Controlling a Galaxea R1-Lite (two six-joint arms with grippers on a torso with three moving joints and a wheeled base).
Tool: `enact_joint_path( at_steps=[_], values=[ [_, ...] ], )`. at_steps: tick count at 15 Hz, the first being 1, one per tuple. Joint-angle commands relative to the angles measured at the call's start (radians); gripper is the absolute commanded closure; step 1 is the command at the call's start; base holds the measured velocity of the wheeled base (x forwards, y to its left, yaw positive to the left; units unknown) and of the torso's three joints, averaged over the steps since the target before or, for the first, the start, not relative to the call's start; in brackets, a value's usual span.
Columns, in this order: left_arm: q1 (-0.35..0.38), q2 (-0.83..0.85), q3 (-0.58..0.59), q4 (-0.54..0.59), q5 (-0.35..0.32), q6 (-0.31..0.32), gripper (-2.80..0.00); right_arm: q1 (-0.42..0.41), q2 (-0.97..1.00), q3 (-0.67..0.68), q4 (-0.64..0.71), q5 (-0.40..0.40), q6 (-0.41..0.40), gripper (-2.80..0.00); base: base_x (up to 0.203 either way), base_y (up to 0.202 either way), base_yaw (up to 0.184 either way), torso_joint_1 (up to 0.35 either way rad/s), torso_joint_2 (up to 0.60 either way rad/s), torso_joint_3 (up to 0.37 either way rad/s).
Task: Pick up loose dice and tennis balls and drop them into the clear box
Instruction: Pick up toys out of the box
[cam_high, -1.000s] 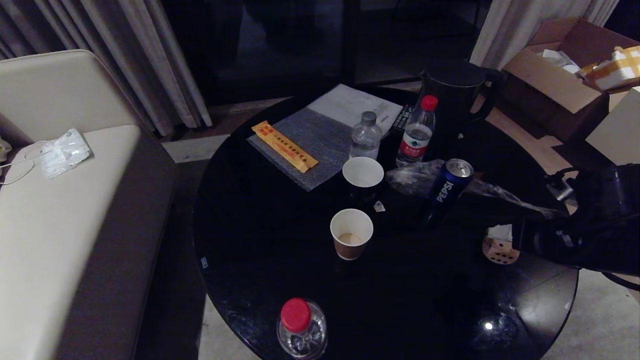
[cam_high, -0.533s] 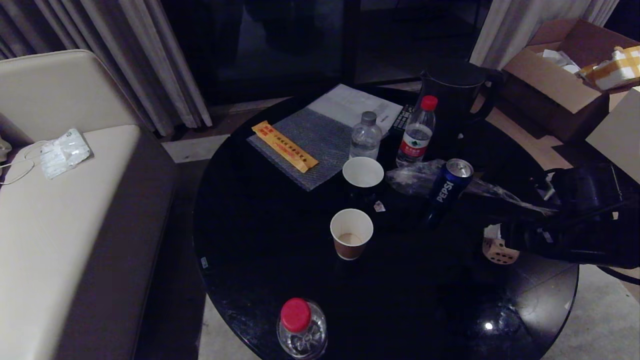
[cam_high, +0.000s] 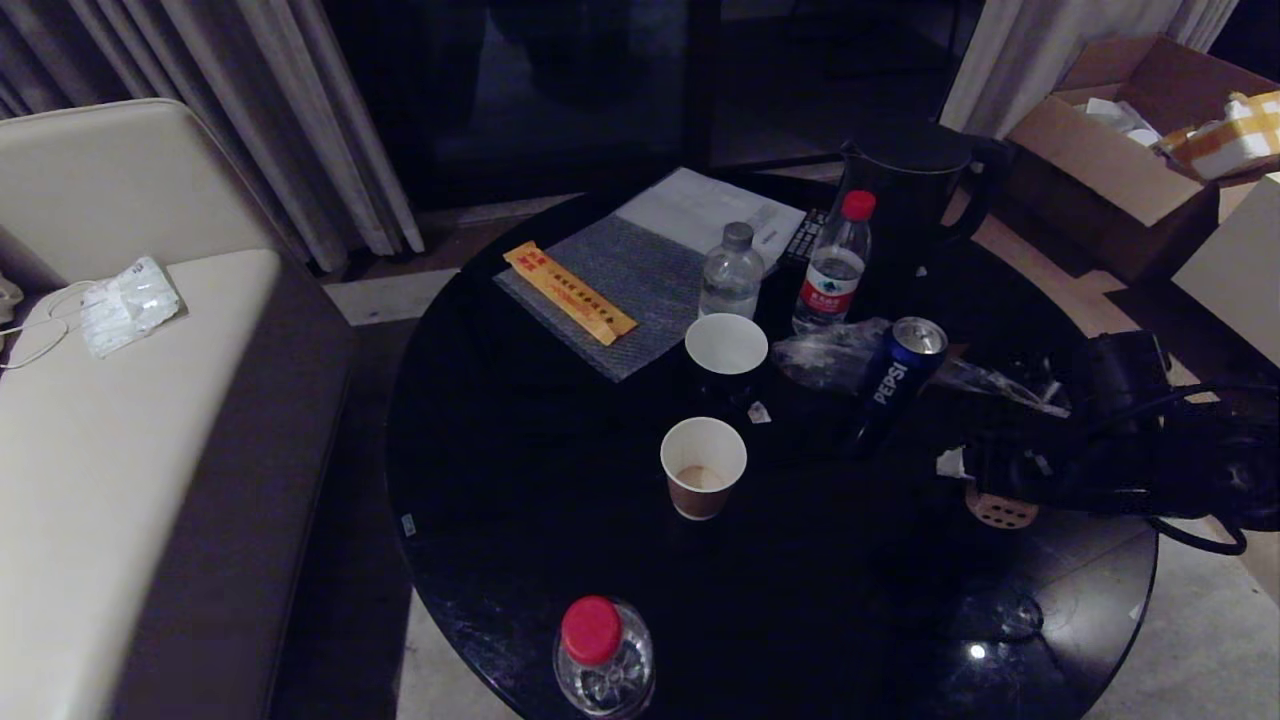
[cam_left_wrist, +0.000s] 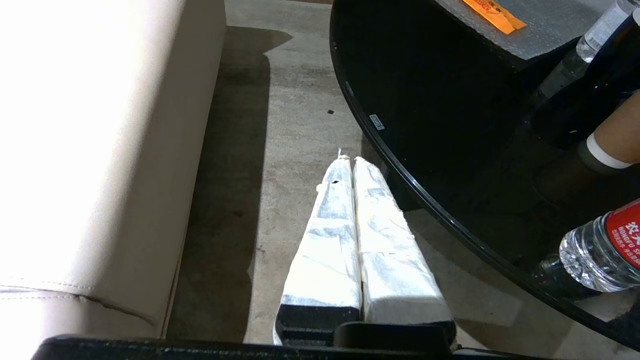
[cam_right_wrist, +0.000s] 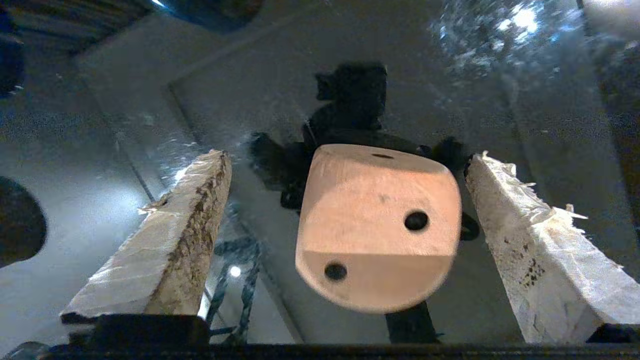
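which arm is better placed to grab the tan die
Right. Its tool is open with the die sitting between its fingers, at the table's right edge. The left tool is shut, hanging over the floor beside the table, away from the die.

Round table (cam_high: 520, 520) centre; sofa (cam_high: 120, 450) to its left, cardboard box (cam_high: 1110, 160) on floor at far right. On table: kettle (cam_high: 905, 190) at the back, two water bottles (cam_high: 830, 265) before it, Pepsi can (cam_high: 893, 375) right of two paper cups (cam_high: 703, 467). Die (cam_high: 1000, 510) near right edge, between the spread fingers of right gripper (cam_right_wrist: 345, 195), touching neither. Third bottle (cam_high: 603, 660) at near edge.
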Motion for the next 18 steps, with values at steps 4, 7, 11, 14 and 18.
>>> enact_joint_path(
  at_steps=[4,7,11,14,18],
  values=[
    [0.0,0.0,0.002,0.0,0.001,-0.001,0.0,-0.002,0.037,-0.022,-0.001,-0.022,0.0,-2.8,0.0,0.0,0.0,0.0,0.0,0.0],
    [0.0,0.0,0.002,0.0,0.001,-0.001,0.0,-0.002,0.062,-0.022,-0.004,-0.064,0.001,0.0,0.0,0.0,0.0,0.0,0.0,0.0],
    [0.0,0.0,0.002,0.0,0.001,-0.001,0.0,0.004,0.071,-0.023,-0.003,-0.07,-0.002,0.0,0.0,0.0,0.0,0.0,0.0,0.0],
    [0.0,0.0,0.002,0.0,0.001,-0.001,0.0,0.008,0.037,-0.019,-0.002,-0.08,-0.002,0.0,0.0,0.0,0.0,0.0,0.0,0.0],
    [0.0,0.0,0.002,0.0,0.001,-0.001,0.0,0.01,-0.154,0.072,0.003,-0.081,-0.061,0.0,0.0,0.0,0.0,0.0,0.0,0.0]
  ],
)
